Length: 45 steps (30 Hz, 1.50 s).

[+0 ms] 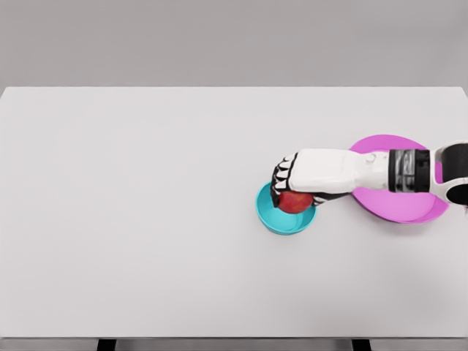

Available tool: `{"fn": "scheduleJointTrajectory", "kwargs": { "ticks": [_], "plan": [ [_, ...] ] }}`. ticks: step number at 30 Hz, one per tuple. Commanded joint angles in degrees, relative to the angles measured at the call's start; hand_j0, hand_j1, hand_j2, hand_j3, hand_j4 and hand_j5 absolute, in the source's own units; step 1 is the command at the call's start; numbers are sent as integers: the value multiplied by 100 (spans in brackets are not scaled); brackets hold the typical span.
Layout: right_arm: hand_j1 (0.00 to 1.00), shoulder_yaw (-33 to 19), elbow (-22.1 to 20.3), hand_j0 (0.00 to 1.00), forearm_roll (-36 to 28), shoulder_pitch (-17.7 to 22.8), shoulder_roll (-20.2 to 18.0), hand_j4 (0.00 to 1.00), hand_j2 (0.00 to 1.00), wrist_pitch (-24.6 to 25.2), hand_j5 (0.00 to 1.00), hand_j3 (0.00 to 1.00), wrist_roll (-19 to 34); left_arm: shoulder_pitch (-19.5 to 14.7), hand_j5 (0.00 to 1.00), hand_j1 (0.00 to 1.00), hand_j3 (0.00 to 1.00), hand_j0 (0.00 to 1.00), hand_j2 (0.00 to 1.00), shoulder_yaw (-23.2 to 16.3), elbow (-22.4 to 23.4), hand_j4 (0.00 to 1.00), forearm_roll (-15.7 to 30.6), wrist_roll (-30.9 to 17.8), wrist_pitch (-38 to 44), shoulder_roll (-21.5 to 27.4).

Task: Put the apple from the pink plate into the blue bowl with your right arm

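Note:
A red apple (pixel 295 202) is held over the blue bowl (pixel 272 219), which sits right of the table's middle. My right hand (pixel 291 183) reaches in from the right edge and is shut on the apple, its fingers curled over the top. I cannot tell whether the apple touches the bowl's inside. The pink plate (pixel 409 208) lies to the right of the bowl, partly covered by my forearm, and nothing shows on it. My left arm does not appear.
The white table (pixel 146 219) spreads wide to the left and front. Its far edge meets a grey wall, and dark table legs show at the bottom edge.

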Motion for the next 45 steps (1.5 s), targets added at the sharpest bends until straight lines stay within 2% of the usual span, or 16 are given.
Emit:
{"fn": "scheduleJointTrajectory", "kwargs": {
  "ticks": [1, 7, 8, 9, 10, 20, 25, 27, 31, 32, 35, 38, 39, 41, 45],
  "plan": [
    [54, 138, 70, 54, -14, -18, 37, 54, 54, 15, 54, 54, -2, 0, 100, 100, 100, 100, 100, -4, 0, 100, 2, -1, 0, 0],
    [54, 208, 87, 54, -14, -35, 37, 54, 54, 15, 54, 54, -2, 0, 100, 100, 100, 100, 100, -4, 0, 100, 2, -1, 0, 0],
    [57, 200, 87, 57, -14, -35, 37, 57, 57, 15, 57, 57, -2, 0, 100, 100, 100, 100, 100, -3, 0, 100, 2, -1, 0, 0],
    [90, 200, 79, 90, -14, -35, 37, 90, 90, 15, 90, 90, -2, 0, 100, 100, 100, 100, 100, 5, 0, 100, 2, -1, 0, 0],
    [100, 200, 70, 100, -14, -35, 37, 100, 100, 15, 100, 100, -2, 0, 100, 100, 100, 100, 100, 5, 0, 100, 2, -1, 0, 0],
    [100, 121, 8, 100, -14, -97, 11, 100, 100, 15, 100, 100, -2, 0, 100, 100, 100, 100, 100, 5, 0, 100, 2, -1, 0, 0],
    [100, -749, 17, 100, -67, -106, -59, 100, 100, 15, 100, 100, -2, 0, 100, 100, 100, 100, 100, 5, 0, 100, 2, -1, 0, 0],
    [100, -1110, 26, 100, -85, -27, -226, 100, 100, 15, 100, 100, -2, 0, 100, 100, 100, 100, 100, 5, 0, 100, 2, -1, 0, 0],
    [100, -1891, 175, 100, -111, 491, -446, 100, 100, 15, 100, 100, -2, 0, 100, 100, 100, 100, 100, -3, 0, 100, 2, -1, 0, 0],
    [100, -2111, 403, 100, -111, 641, -481, 100, 100, 15, 100, 100, -2, 0, 100, 100, 100, 100, 100, -4, 0, 100, 2, -1, 0, 0],
    [100, -2287, 1036, 100, -120, 677, -534, 100, 100, 15, 100, 100, -2, 0, 100, 100, 100, 100, 100, 5, 0, 100, 2, -1, 0, 0],
    [100, -2437, 1230, 100, -120, 694, -446, 100, 100, 15, 100, 100, -2, 0, 100, 100, 100, 100, 100, 5, 0, 100, 2, -1, 0, 0],
    [100, -2577, 1248, 100, -120, 756, -280, 100, 100, 15, 100, 100, -2, 0, 100, 100, 100, 100, 100, 5, 0, 100, 2, -1, 0, 0],
    [100, -3105, 1230, 100, -93, 1063, 415, 100, 100, 15, 100, 100, -2, 0, 100, 100, 100, 100, 100, -3, 0, 100, 2, -1, 0, 0],
    [100, -3228, 1239, 100, -93, 1283, 494, 100, 100, 15, 100, 100, -2, 0, 100, 100, 100, 100, 100, 5, 0, 100, 2, -1, 0, 0]
  ]
}}
